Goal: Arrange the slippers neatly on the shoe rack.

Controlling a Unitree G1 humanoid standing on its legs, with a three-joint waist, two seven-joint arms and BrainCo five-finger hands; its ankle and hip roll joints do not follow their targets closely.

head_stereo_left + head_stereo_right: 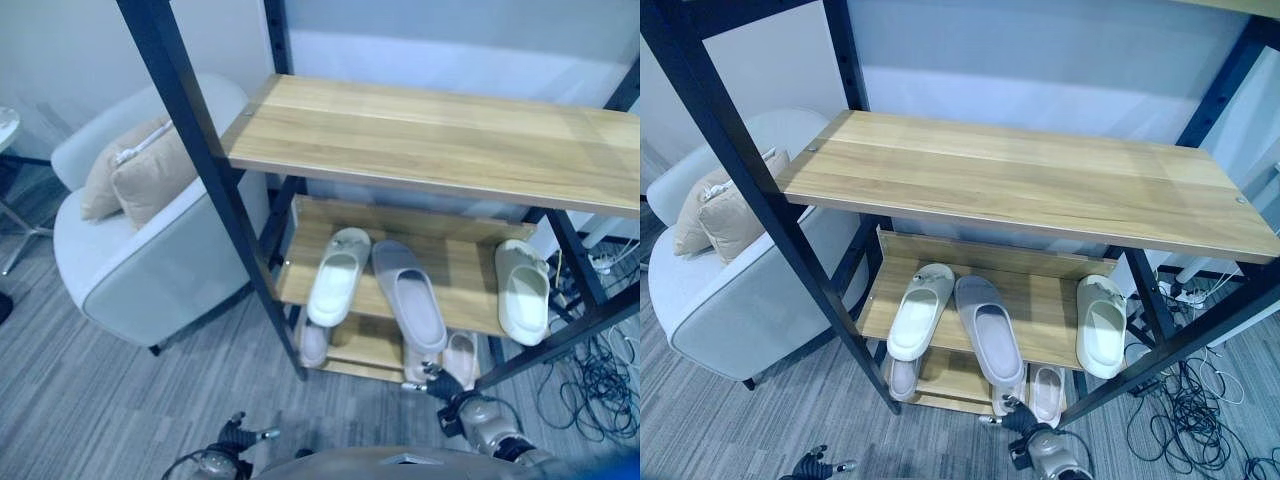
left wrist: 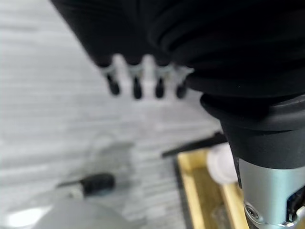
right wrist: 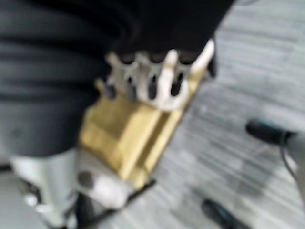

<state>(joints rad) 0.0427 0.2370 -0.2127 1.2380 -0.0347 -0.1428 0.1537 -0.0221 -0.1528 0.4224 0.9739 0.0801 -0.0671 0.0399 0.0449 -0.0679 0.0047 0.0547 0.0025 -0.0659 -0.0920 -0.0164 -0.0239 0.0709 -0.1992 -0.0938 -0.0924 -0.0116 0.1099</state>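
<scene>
The shoe rack (image 1: 430, 135) has wooden shelves in a black frame. On its middle shelf (image 1: 470, 270) lie a white slipper (image 1: 338, 275), a grey slipper (image 1: 410, 295) beside it, and a cream slipper (image 1: 523, 290) apart at the right end. The lowest shelf holds three pale slippers (image 1: 313, 343) (image 1: 460, 358), partly hidden. My right hand (image 1: 447, 384) hangs low before the rack, close to the right pale slipper; its fingers (image 3: 143, 78) look relaxed and hold nothing. My left hand (image 1: 235, 432) is down over the carpet, its fingers (image 2: 136, 86) straight and empty.
A white armchair (image 1: 140, 270) with beige cushions (image 1: 140, 170) stands just left of the rack. The rack's black front post (image 1: 215, 190) slants across the view. Loose cables (image 1: 600, 380) cover the floor at the right. The floor is grey carpet.
</scene>
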